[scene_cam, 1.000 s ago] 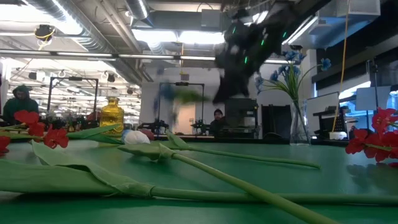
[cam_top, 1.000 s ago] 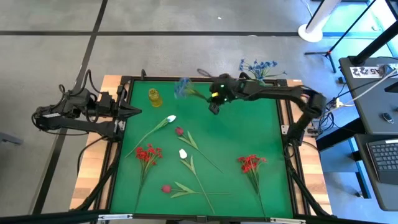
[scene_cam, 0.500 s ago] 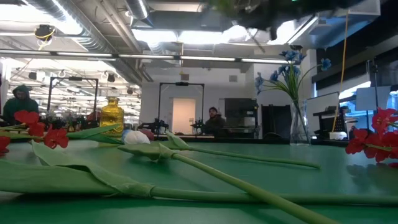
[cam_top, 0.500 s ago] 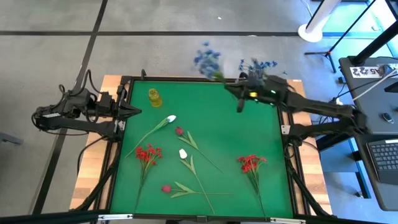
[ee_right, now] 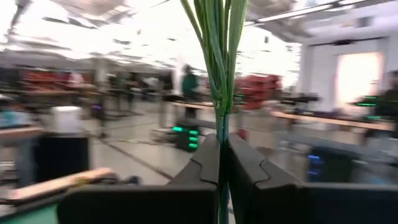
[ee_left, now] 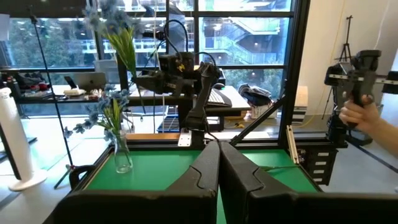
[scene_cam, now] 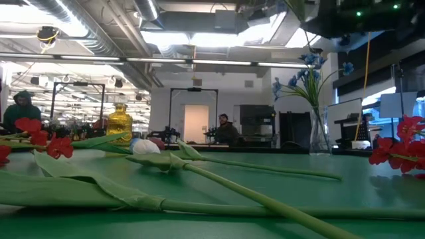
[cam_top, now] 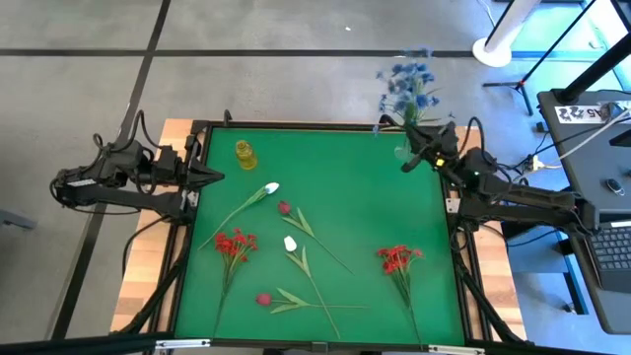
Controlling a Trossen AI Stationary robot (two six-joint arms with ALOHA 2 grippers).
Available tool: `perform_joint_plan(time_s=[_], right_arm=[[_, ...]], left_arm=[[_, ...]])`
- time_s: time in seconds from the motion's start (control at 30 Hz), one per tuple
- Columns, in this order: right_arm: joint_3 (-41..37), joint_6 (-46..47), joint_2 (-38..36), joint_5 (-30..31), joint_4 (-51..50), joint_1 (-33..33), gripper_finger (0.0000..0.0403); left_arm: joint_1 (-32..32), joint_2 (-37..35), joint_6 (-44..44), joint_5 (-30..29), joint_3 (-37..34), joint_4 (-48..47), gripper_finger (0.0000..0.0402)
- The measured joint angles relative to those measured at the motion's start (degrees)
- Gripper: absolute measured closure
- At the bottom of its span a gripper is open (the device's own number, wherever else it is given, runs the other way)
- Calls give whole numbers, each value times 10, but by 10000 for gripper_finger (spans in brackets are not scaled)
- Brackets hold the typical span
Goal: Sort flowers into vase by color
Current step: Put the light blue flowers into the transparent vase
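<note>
Seen from above, the right tool (cam_top: 407, 158) grips a blue flower stem (ee_right: 219, 68), fingers closed on it, holding it upright above the glass vase (cam_top: 403, 150) at the green counter's (cam_top: 375, 212) far right corner. Red, white and pink flowers lie on the counter. The left tool (cam_top: 215, 177) rests closed at the left edge.

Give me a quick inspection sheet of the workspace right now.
Surface: green table mat, flat.
Job's things: red cluster stems and, white tulip buds and, dark pink buds and lying on the mat; clear glass vase holding blue flowers at the far right corner.
Clutter: small yellow bottle.
Hands: right hand shut on a blue flower stem near the vase; left hand shut, parked at the left edge.
Cables: bundle beside the right arm base.
Surroundings: person's hand beyond the table.
</note>
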Motion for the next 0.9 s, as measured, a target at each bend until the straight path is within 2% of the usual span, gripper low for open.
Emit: perform_joint_plan(time_s=[0.2, 0.5, 0.6, 0.77, 0.9], right_arm=[[-2, -54, -16, 127, -58, 0, 395], [-3, -58, -15, 242, -76, -2, 396], [-5, -48, -15, 243, -62, -24, 396], [-50, 14, -8, 135, 30, -91, 394], [-85, 38, 3, 108, 72, -143, 396]], left_arm=[[0, 0, 0, 0, 0, 0, 401], [0, 0, 0, 0, 0, 0, 401], [0, 0, 0, 0, 0, 0, 401], [0, 0, 0, 0, 0, 0, 401], [0, 0, 0, 0, 0, 0, 401]])
